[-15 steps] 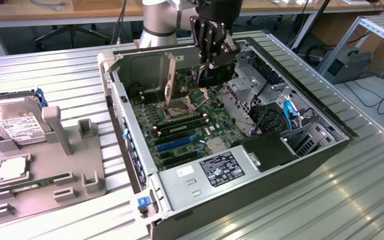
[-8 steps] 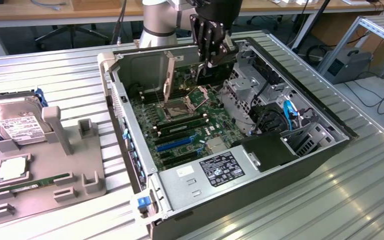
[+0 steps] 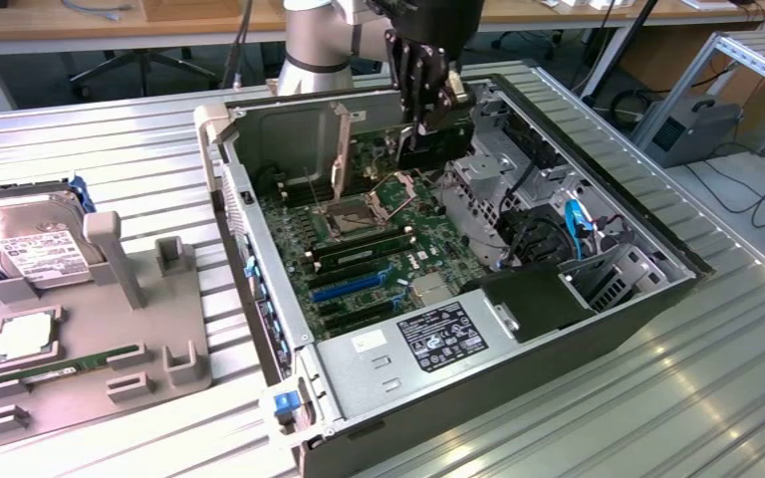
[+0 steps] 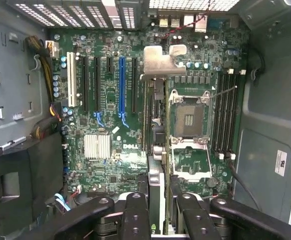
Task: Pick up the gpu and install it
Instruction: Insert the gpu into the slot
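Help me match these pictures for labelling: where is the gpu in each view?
Exterior view: the gpu hangs from the gripper, top centre, above the motherboard.
Wrist view: the gpu stands edge-on in the gripper, silver bracket at its far end.
Shared landmark: the open CPU socket.

Blue slot (image 4: 121, 82) and its neighbours lie open from above; raised socket plate (image 3: 340, 149) and drive cage (image 3: 496, 174) flank the gpu (image 4: 163, 60) in the gripper (image 4: 159, 205)

Lab: slotted aluminium bench (image 3: 91, 139), wooden desks (image 3: 37, 22)
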`<state>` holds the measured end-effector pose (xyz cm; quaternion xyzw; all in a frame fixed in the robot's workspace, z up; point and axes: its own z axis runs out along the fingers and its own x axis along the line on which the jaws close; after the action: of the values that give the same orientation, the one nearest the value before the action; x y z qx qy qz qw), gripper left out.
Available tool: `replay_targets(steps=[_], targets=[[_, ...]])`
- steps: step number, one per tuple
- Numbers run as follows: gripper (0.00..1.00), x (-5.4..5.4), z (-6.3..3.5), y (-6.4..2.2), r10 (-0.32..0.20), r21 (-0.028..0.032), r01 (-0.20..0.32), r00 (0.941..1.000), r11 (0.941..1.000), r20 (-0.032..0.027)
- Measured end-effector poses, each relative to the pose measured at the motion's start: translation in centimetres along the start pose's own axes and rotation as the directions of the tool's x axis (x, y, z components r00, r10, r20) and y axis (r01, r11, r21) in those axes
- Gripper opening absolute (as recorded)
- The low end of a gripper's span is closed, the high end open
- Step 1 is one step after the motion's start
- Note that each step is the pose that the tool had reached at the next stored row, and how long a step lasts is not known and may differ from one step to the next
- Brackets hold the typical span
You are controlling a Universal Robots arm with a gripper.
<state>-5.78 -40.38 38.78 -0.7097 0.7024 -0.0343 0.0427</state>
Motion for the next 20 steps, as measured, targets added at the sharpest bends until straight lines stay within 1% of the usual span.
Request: replay_targets(steps=[1, 2, 3, 5, 7, 8, 20], targets=[[0.27, 0.1, 0.24, 0.13, 0.024, 0.0003, -0.024, 0.9997, 0.9997, -0.0034], [0.27, 0.1, 0.49, 0.19, 0.030, 0.0004, -0.030, 0.9995, 0.9995, -0.0040], [0.27, 0.2, 0.68, 0.22, 0.033, 0.0003, -0.033, 0.9995, 0.9995, -0.0044], [0.27, 0.2, 0.72, 0.22, 0.033, 0.0005, -0.033, 0.9995, 0.9995, -0.0043], [0.27, 0.3, 1.33, 0.30, 0.033, 0.0004, -0.033, 0.9995, 0.9995, -0.0044], [0.27, 0.3, 1.49, 0.31, 0.033, 0.0004, -0.033, 0.9995, 0.9995, -0.0044], [0.27, 0.3, 1.84, 0.35, 0.033, 0.0004, -0.033, 0.9995, 0.9995, -0.0044]])
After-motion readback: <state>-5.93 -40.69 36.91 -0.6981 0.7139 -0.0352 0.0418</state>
